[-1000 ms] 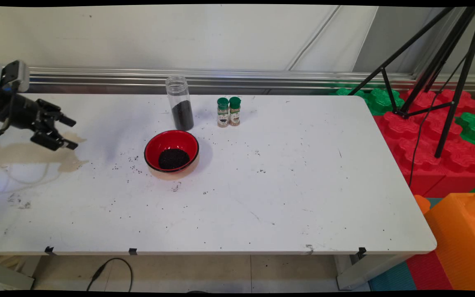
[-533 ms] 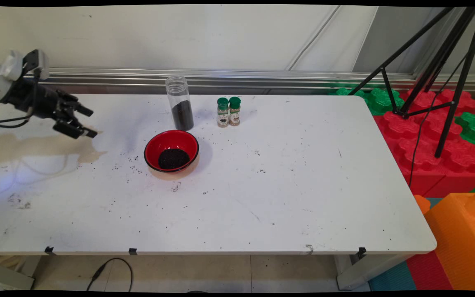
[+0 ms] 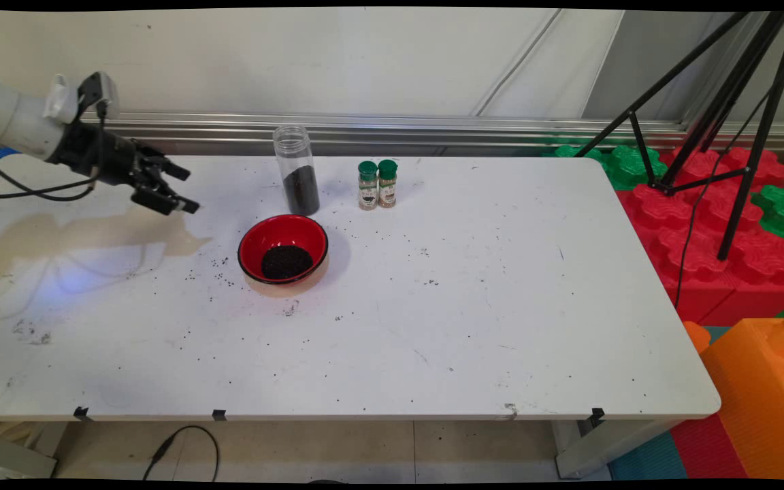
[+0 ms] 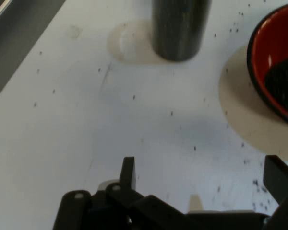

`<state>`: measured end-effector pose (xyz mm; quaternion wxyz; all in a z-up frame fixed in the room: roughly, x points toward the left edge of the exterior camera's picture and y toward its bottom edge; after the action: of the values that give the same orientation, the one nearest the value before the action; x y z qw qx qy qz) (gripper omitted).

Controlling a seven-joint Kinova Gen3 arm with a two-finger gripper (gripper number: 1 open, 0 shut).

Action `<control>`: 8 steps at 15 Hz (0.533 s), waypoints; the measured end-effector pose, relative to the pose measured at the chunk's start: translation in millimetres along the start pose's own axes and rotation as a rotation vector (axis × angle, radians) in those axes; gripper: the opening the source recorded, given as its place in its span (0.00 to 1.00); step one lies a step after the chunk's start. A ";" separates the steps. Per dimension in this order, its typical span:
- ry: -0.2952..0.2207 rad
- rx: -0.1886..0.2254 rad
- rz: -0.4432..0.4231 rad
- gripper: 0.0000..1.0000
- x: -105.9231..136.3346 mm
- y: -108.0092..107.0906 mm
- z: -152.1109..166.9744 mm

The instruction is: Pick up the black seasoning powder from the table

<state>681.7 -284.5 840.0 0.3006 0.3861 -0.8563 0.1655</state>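
Note:
My black gripper [image 3: 186,188] hangs open and empty above the table's back left, pointing right toward a clear plastic jar [image 3: 296,171] partly filled with black grains. In the hand view the gripper [image 4: 201,175] has its fingers wide apart, and the jar's dark base [image 4: 177,28] stands straight ahead at the top. A red bowl [image 3: 283,248] with a heap of black grains sits just in front of the jar; its rim [image 4: 259,72] shows at the right edge of the hand view. Two small green-capped spice bottles [image 3: 377,184] stand side by side to the right of the jar.
Black grains lie scattered over the white table [image 3: 474,306], mostly around the bowl. A black tripod [image 3: 725,136] stands off the table's right end among red and green foam blocks [image 3: 719,224], with an orange block [image 3: 759,388] nearer. A metal rail [image 3: 433,129] runs along the back.
The gripper has moved right and slightly away across the table's left end, closing in on the jar. Its fingers stay open. Jar, bowl and bottles have not moved.

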 end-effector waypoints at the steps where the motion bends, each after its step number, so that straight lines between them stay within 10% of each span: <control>1: 0.014 -0.004 -0.002 1.00 2.8 -0.3 6.4; 8: 0.094 -0.024 0.000 1.00 16.0 -3.3 45.1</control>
<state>658.5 -318.9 815.9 0.3449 0.3744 -0.8431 0.1733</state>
